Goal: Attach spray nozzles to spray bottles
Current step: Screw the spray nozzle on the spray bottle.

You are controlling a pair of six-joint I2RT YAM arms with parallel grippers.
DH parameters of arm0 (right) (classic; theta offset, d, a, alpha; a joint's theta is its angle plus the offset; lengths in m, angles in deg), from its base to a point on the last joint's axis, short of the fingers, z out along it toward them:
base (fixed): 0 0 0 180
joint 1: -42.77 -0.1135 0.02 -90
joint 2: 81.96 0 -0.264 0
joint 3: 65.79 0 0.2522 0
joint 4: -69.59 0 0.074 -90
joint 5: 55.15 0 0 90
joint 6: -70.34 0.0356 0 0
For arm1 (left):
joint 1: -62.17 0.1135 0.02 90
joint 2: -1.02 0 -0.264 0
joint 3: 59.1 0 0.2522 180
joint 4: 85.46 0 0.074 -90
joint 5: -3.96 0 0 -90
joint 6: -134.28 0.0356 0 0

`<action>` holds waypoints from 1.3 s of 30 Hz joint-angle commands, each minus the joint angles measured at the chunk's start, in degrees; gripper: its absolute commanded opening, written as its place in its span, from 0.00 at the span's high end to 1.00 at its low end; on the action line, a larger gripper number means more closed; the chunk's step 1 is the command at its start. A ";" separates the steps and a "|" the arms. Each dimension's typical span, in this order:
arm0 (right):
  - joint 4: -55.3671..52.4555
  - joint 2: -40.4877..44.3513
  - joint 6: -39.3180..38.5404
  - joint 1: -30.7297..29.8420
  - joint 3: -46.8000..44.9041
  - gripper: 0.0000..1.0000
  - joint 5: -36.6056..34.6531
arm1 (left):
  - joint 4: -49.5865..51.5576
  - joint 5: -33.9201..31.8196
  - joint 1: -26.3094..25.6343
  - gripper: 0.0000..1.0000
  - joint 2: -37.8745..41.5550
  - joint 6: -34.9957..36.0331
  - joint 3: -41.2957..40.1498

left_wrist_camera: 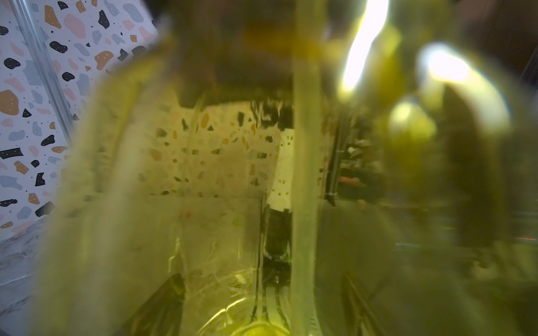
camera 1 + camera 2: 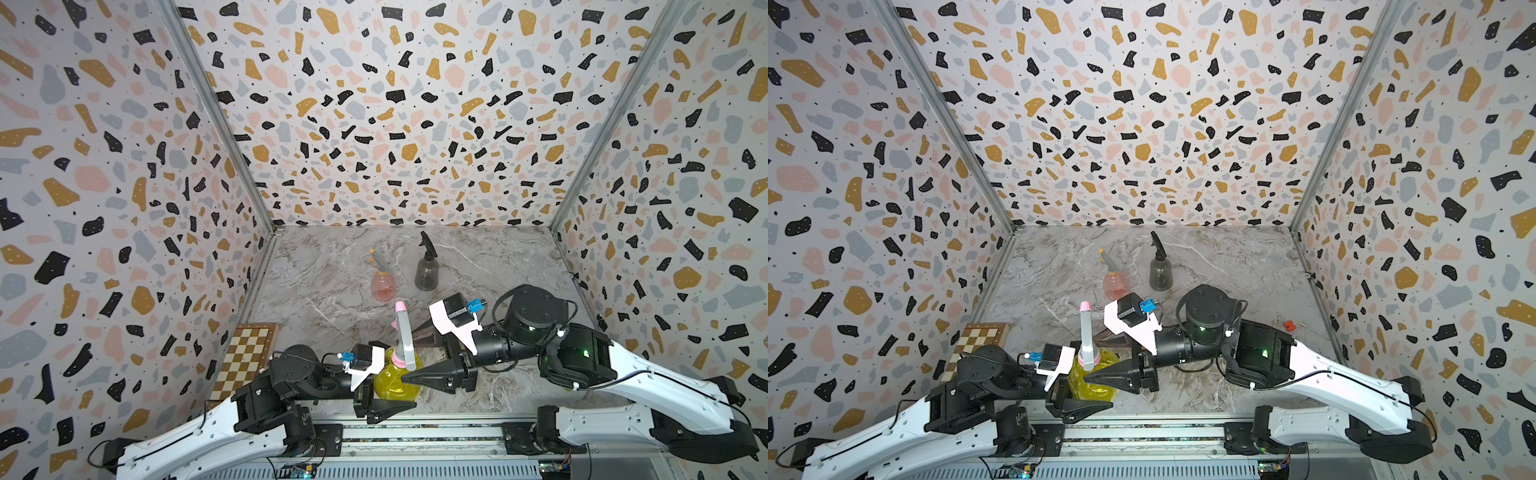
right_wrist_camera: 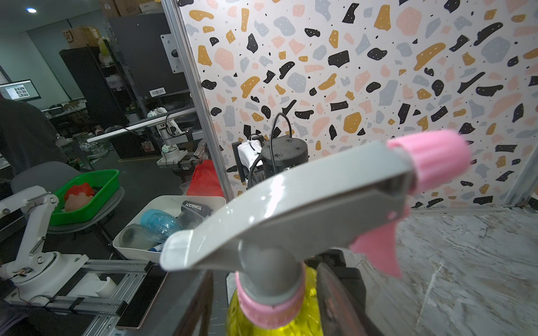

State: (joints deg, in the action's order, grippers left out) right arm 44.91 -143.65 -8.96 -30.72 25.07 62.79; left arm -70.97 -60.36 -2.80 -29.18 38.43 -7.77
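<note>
Right wrist view: the grey-and-pink plastic trigger nozzle [image 3: 305, 203] sits in the neck of the rounded yellow translucent bottle [image 3: 276, 327], with its pink collar [image 3: 262, 311] down on that neck. The right gripper [image 3: 270, 301] straddles the collar, jaws apart, with a gap showing on one side. In both top views the left gripper [image 2: 397, 390] is clamped on the yellow bottle's body, near the front edge of the marble-patterned tabletop [image 2: 332, 291].

Farther back stand two assembled units, upright:
- the rounded pink translucent bottle [image 2: 383, 286] with the grey-and-orange trigger nozzle [image 2: 379, 259];
- the smoky dark grey bottle [image 2: 427, 276] with the all-black trigger nozzle [image 2: 427, 245].

Judgement: two of three look done. The last collar probably needs tightening; its thread engagement cannot be told.
</note>
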 commanded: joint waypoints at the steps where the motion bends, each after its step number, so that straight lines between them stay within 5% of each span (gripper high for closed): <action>1: 2.25 0.81 1.42 0.15 2.00 0.43 1.34 | -4.07 0.52 0.18 1.00 -0.15 -0.66 2.33; 22: -1.45 0.72 1.38 -0.06 1.20 0.73 -2.67 | -3.53 -1.05 0.19 1.00 -0.89 -0.81 4.41; 39: -15.11 -8.25 10.29 -10.35 3.30 0.78 -35.62 | -0.74 -14.27 0.19 1.00 -2.30 2.48 9.10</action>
State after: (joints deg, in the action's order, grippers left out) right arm 40.60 -146.75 -3.19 -39.62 30.12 34.16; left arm -64.79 -70.37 -2.80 -30.77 39.09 -2.42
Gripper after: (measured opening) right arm 0.333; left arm 0.801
